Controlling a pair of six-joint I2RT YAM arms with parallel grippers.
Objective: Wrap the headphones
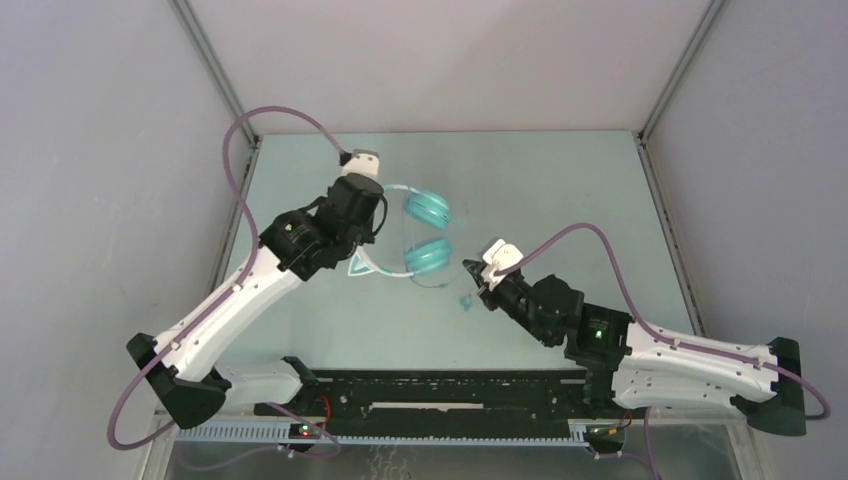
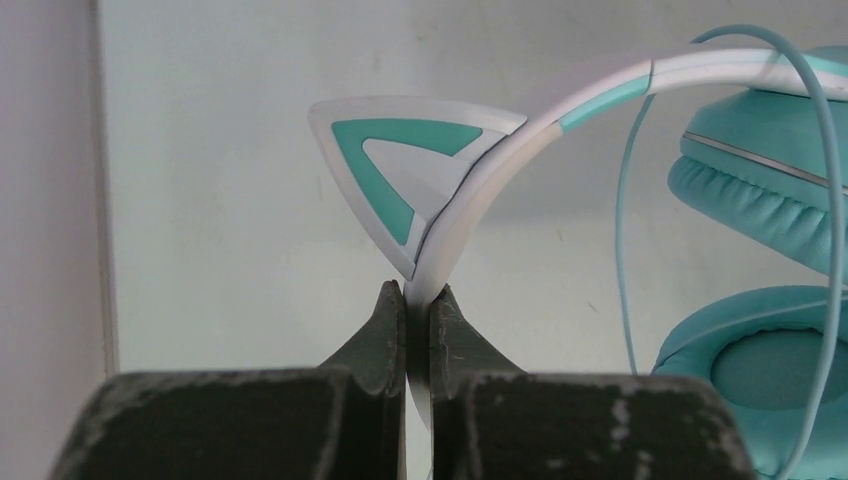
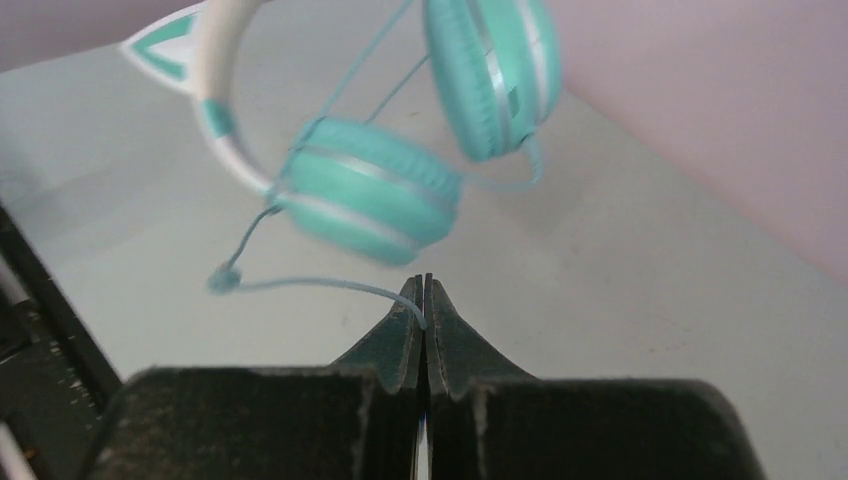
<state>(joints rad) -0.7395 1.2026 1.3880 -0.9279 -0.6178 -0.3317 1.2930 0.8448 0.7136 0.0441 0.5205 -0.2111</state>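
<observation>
The headphones (image 1: 425, 235) hang above the table's middle, with two teal ear cups and a white headband with cat ears. My left gripper (image 2: 417, 300) is shut on the white headband (image 2: 470, 185) just below a cat ear (image 2: 400, 170). My right gripper (image 3: 423, 292) is shut on the thin teal cable (image 3: 320, 285), which runs left to a small knot and up to the lower ear cup (image 3: 370, 195). In the top view the right gripper (image 1: 478, 283) sits just right of the cups, and the left gripper (image 1: 372, 228) just left of them.
A black rail (image 1: 450, 395) runs along the near edge between the arm bases. Grey walls enclose the pale green table (image 1: 560, 190) on the left, back and right. Purple hoses loop from each wrist.
</observation>
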